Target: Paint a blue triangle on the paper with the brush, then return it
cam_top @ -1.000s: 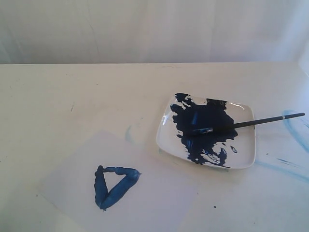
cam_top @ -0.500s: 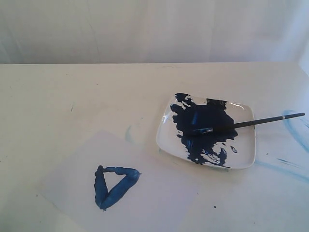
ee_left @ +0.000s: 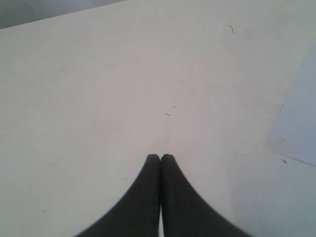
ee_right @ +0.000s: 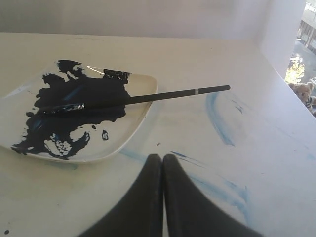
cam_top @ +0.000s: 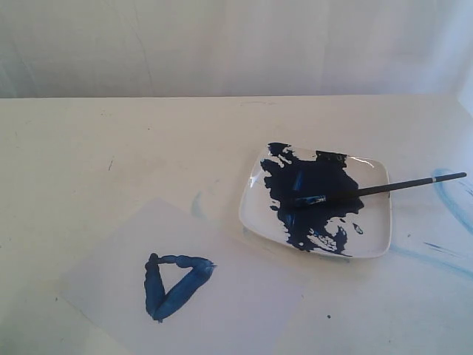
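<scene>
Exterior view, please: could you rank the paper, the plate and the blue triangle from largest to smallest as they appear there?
1. The paper, largest, though it lies nearer the camera than the plate, which flatters it.
2. The plate.
3. The blue triangle, clearly the smallest; it sits well inside the paper's outline.

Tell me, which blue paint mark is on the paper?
The small blue triangle outline, on the paper. The big dark blotch lies on the plate, and the pale smears are on the bare table.

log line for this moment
blue triangle: on paper | brush: lying across plate | left gripper: shut, empty | right gripper: shut, empty
</scene>
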